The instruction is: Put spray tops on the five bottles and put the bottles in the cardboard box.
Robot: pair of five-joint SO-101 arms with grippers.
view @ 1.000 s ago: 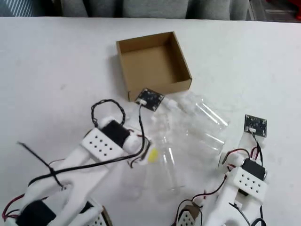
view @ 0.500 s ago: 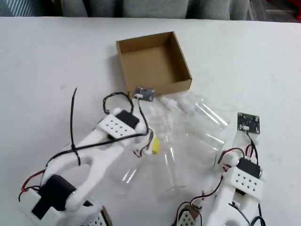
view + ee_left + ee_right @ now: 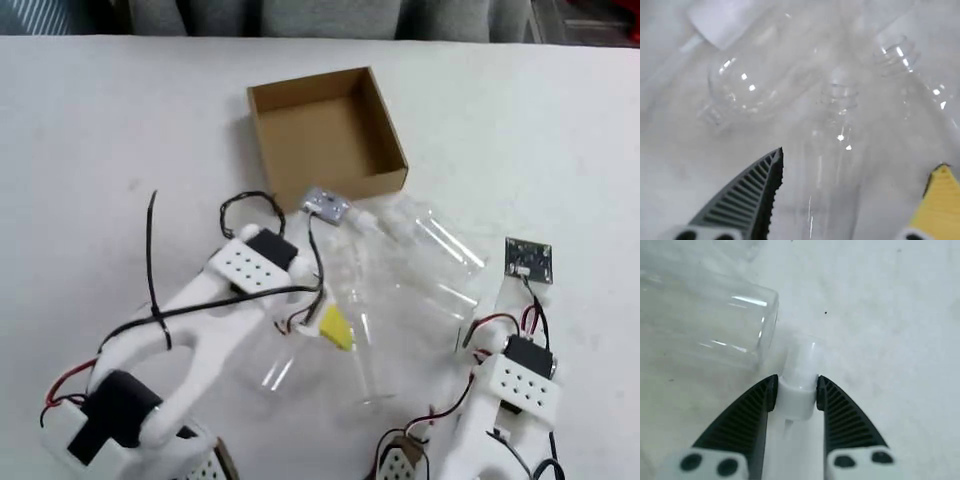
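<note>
Cardboard box [image 3: 345,190] sat open on the white desk [image 3: 120,120], towards the far edge and about mid-width, nothing visible inside. Clear bottles [image 3: 420,285] lay on their sides in a loose cluster just in front of the box's near wall, overlapping, none inside the box. Left arm reached in from the near-left corner. Left gripper [image 3: 859,162] was released, with the grey finger and the yellow-tipped finger wide apart on either side of a single bottle [image 3: 832,150] whose open threaded neck pointed away from the wrist. Could not tell whether either finger touched it. Right arm stood at the near edge, right of centre. Right gripper [image 3: 796,385] was clenched on a white spray top [image 3: 800,365], with both ribbed fingers pressed to its sides and the top sticking out past the tips. The flat end of another bottle [image 3: 715,325] lay just beside that top on the desk.
</note>
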